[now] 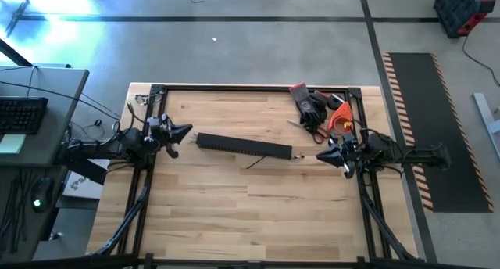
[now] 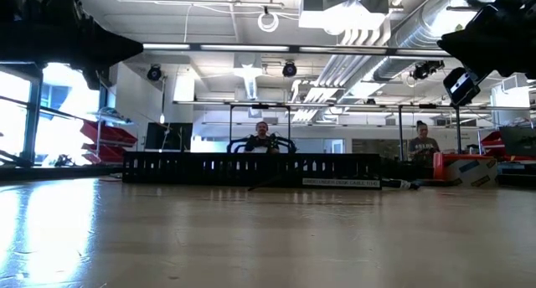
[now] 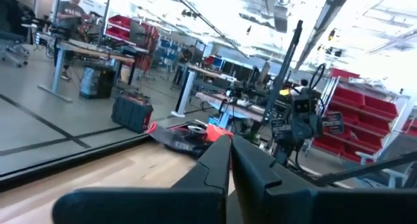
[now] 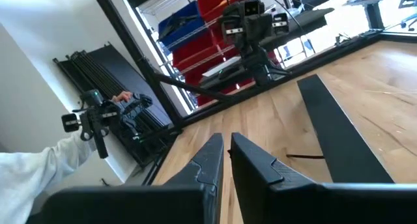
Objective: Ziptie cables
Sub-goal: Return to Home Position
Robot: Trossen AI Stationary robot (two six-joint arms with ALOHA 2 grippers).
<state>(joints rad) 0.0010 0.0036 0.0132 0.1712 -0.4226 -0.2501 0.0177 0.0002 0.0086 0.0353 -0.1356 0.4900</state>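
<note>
A long black comb-toothed channel [image 1: 242,146] lies flat across the middle of the wooden table, also seen in the low view [image 2: 251,168] and the right wrist view [image 4: 332,133]. A thin dark strand [image 1: 255,163] lies on the wood at its near side; whether it is one of the cables I cannot tell. Something small and light [image 1: 299,156] sits at the channel's right end. My left gripper [image 1: 186,131] hangs shut above the table's left edge, pointing at the channel [image 3: 229,140]. My right gripper [image 1: 320,156] hangs shut at the right edge, facing it [image 4: 227,138].
Dark gloves with red cuffs [image 1: 306,103] and an orange-handled tool [image 1: 337,116] lie at the table's far right corner. A black frame [image 1: 258,87] runs round the table. A person's whitish sleeve [image 4: 39,168] shows beyond the near edge. Bare wood [image 1: 250,214] spreads nearer than the channel.
</note>
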